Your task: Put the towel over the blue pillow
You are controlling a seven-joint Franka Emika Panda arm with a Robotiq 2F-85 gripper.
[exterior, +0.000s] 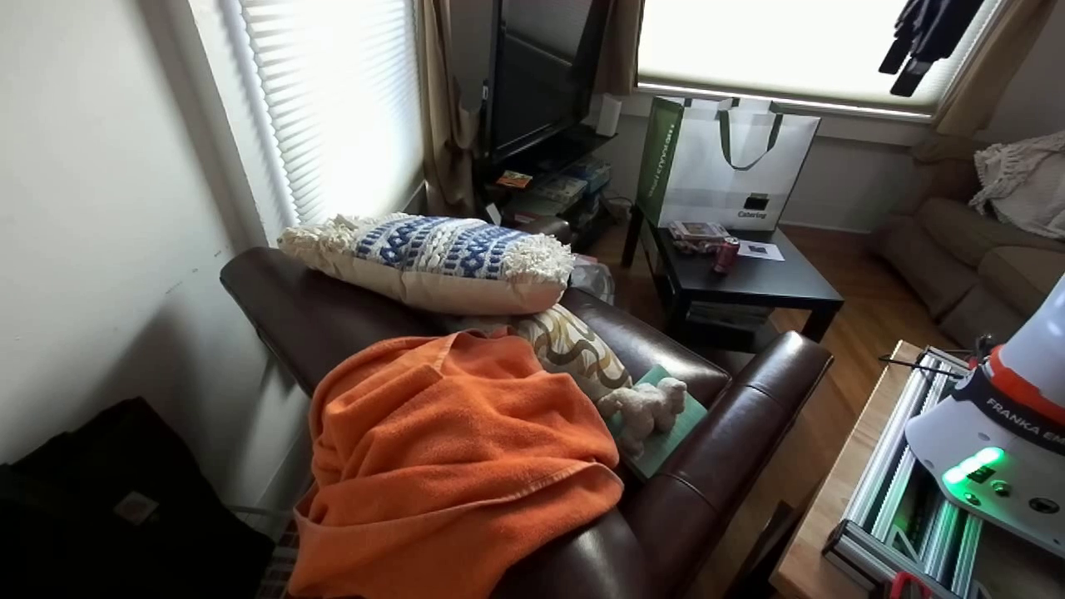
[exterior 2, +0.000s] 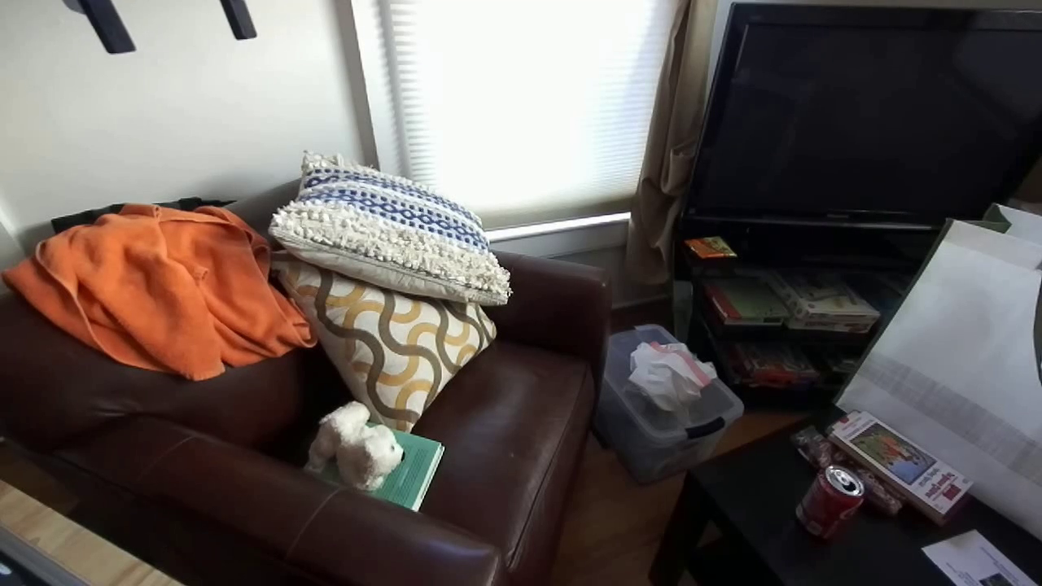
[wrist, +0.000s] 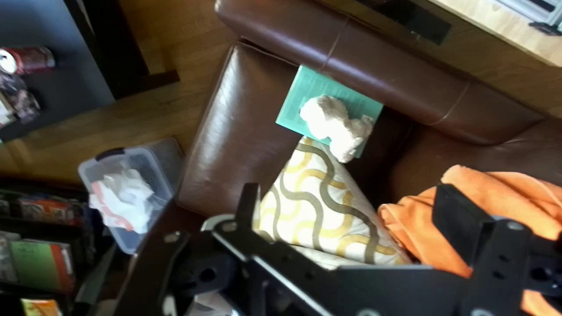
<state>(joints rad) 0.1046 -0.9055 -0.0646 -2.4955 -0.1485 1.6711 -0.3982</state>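
Note:
The orange towel [exterior: 466,441] lies crumpled over the sofa back in both exterior views [exterior 2: 175,285]. The blue pillow [exterior: 441,249], cream with blue woven bands and shaggy fringe, lies beside the towel, tilted on top of a patterned pillow [exterior 2: 383,342]. It also shows in an exterior view [exterior 2: 399,216]. In the wrist view the towel [wrist: 417,219] is at the right, partly behind a finger; the blue pillow is mostly hidden behind the gripper body. My gripper [wrist: 349,188] is open and empty, fingers wide apart. Its fingertips show high up in both exterior views [exterior 2: 177,37] [exterior: 901,73], apart from towel and pillow.
A white stuffed animal [exterior 2: 358,448] sits on a green book [exterior 2: 419,468] on the brown leather sofa [exterior 2: 521,423]. A plastic bin [exterior 2: 651,439] stands beside the sofa. A black table [exterior: 749,279] holds a large bag [exterior: 732,175] and a red can [exterior 2: 829,505].

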